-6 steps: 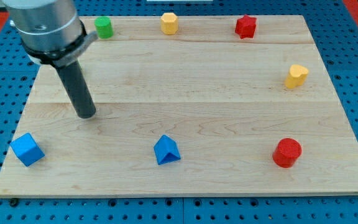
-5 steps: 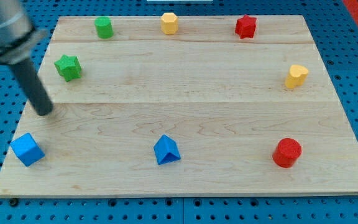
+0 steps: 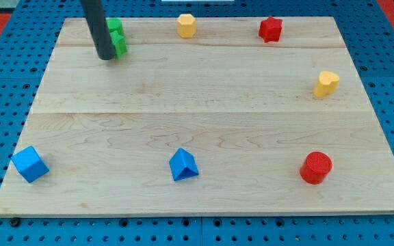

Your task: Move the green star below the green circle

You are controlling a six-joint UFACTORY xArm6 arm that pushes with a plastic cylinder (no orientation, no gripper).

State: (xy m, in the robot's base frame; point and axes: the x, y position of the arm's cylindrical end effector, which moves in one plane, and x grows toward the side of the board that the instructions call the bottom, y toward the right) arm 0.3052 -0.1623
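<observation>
The green circle (image 3: 116,26) sits near the board's top left edge, partly hidden by my rod. The green star (image 3: 120,46) lies right below it, touching or nearly touching it, with its left side hidden behind the rod. My tip (image 3: 105,57) rests on the board at the star's lower left, against it or very close. The rod rises from there to the view's top edge.
A yellow block (image 3: 186,25) and a red star (image 3: 270,29) sit along the top edge. Another yellow block (image 3: 325,83) is at the right. A red cylinder (image 3: 316,167), a blue triangle (image 3: 183,165) and a blue cube (image 3: 29,164) lie along the bottom.
My tip moved from the board's left side up and right to the star. The green star moved up and right, from the left area to just below the green circle.
</observation>
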